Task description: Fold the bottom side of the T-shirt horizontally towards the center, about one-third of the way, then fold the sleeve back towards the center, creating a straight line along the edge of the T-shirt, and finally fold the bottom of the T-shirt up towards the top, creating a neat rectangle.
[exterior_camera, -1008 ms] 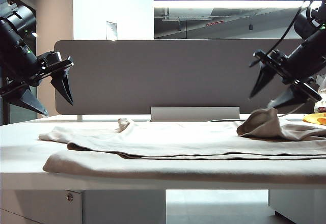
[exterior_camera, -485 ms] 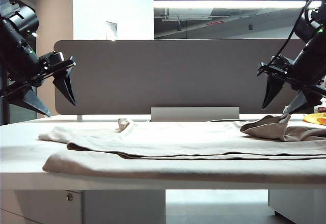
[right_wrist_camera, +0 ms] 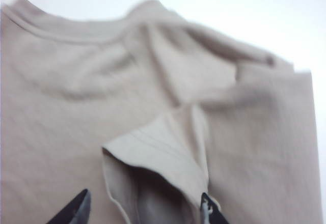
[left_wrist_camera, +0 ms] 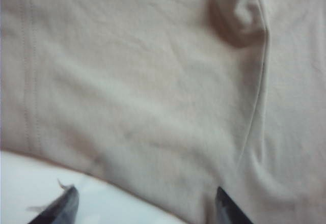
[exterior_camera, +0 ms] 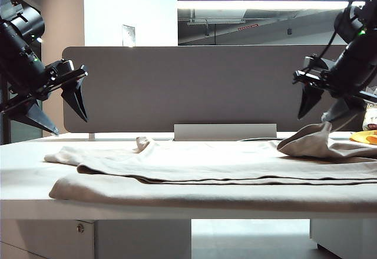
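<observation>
Fingers of the right gripper (right_wrist_camera: 142, 208) stood apart above a raised sleeve fold, one fingertip (right_wrist_camera: 210, 210) against the cloth, though whether it gripped I could not tell. The exterior view showed the left gripper (exterior_camera: 66, 118) parted, hanging clear above the plain beige cotton T-shirt (exterior_camera: 224, 168), which lay lengthwise across the white desk (exterior_camera: 23, 170) near a small yellow object (exterior_camera: 365, 136).
</observation>
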You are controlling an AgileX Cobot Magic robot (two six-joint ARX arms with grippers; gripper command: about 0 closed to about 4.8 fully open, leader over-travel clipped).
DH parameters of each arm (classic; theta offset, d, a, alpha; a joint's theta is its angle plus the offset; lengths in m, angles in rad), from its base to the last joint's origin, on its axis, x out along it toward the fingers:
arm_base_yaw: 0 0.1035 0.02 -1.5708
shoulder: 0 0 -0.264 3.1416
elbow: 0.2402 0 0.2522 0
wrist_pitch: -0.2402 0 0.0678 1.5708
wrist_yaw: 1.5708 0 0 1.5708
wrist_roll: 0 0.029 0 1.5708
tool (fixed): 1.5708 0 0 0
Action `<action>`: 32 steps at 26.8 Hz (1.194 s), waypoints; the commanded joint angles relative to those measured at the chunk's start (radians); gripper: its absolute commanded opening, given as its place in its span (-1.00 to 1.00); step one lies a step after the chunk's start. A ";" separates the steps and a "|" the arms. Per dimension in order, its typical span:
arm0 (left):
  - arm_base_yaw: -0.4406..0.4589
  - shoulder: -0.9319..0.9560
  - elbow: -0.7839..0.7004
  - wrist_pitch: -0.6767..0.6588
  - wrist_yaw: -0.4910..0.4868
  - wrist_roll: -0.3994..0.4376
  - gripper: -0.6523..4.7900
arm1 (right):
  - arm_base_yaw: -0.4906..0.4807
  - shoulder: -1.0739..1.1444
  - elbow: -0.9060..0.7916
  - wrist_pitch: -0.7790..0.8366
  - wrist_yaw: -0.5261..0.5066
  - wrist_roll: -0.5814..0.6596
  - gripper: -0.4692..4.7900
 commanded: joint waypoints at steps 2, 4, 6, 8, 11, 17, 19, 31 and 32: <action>0.000 -0.005 0.004 0.003 0.003 0.012 0.51 | 0.013 -0.010 0.042 0.030 0.002 -0.021 0.22; 0.000 -0.005 0.004 0.003 0.003 0.013 0.51 | 0.014 -0.010 0.063 0.027 -0.003 -0.023 0.22; 0.000 -0.005 0.004 0.003 0.003 0.019 0.51 | 0.027 -0.012 0.087 0.025 -0.010 -0.030 0.22; 0.000 -0.005 0.004 0.003 0.003 0.019 0.51 | 0.035 -0.013 0.108 0.018 -0.010 -0.050 0.22; 0.000 -0.005 0.004 0.002 0.003 0.020 0.51 | 0.048 -0.021 0.121 0.032 -0.012 -0.055 0.22; 0.000 -0.005 0.004 0.009 0.003 0.022 0.51 | 0.071 -0.026 0.149 0.013 0.008 -0.092 0.22; 0.000 -0.005 0.004 0.009 0.003 0.022 0.51 | 0.076 -0.026 0.152 -0.001 0.035 -0.120 0.22; 0.000 -0.005 0.004 0.004 0.011 0.021 0.51 | 0.074 -0.034 0.173 -0.022 0.027 -0.102 0.17; 0.000 -0.005 0.004 0.004 0.011 0.021 0.51 | 0.074 -0.034 0.181 -0.036 0.024 -0.102 0.17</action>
